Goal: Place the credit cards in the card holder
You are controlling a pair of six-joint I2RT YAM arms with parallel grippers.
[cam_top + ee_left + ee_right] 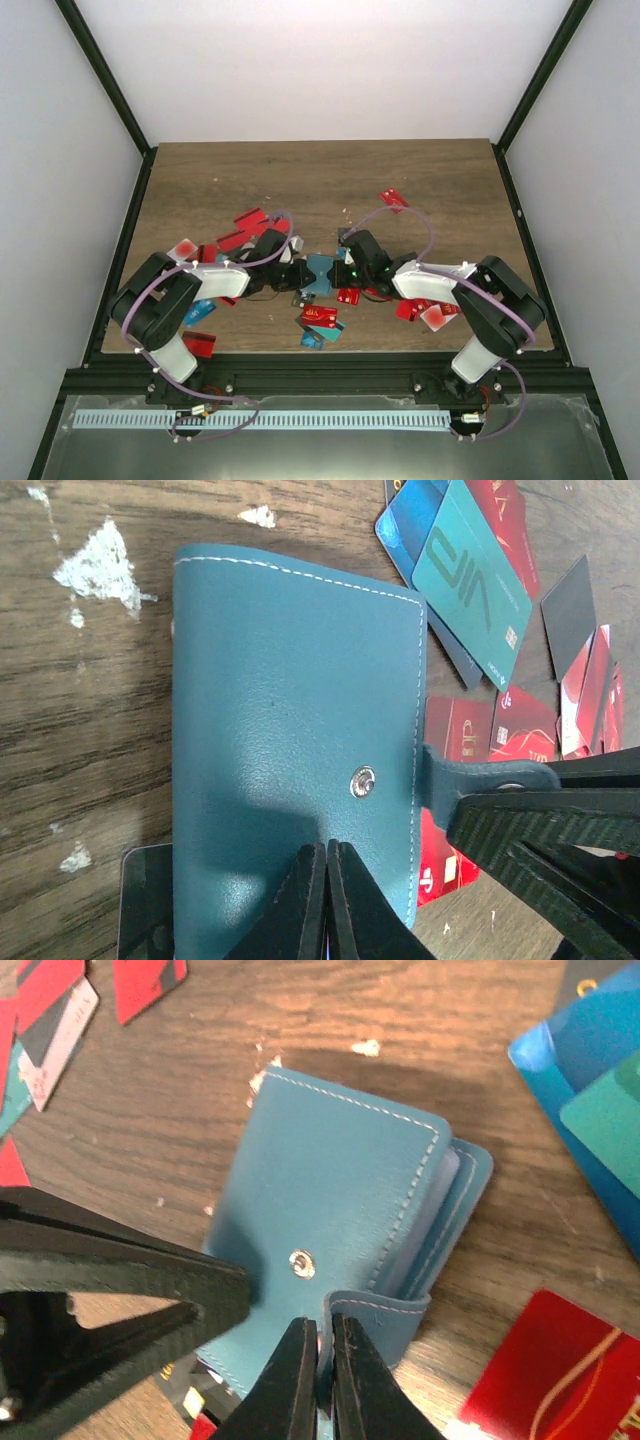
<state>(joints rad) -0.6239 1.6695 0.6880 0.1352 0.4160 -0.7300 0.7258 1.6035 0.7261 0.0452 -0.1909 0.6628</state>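
Note:
The teal card holder (320, 275) (300, 700) (340, 1180) lies flat on the wood with its snap stud facing up. My right gripper (317, 1322) (345, 272) is shut on the holder's clasp strap (380, 1310), which is pulled off the stud. My left gripper (327, 845) (298, 280) is shut with its tips over the holder's face, and nothing shows between them. Credit cards lie scattered around: a teal one (470, 580), red ones (500, 730) (545, 1380) (320, 315) and blue ones (590, 1050).
More red cards (394, 199) lie further out at the left (250, 220), near the front edge (200, 343) and behind the right arm. A black card (145, 900) pokes out from under the holder. Black frame posts and white walls close in the table (300, 170).

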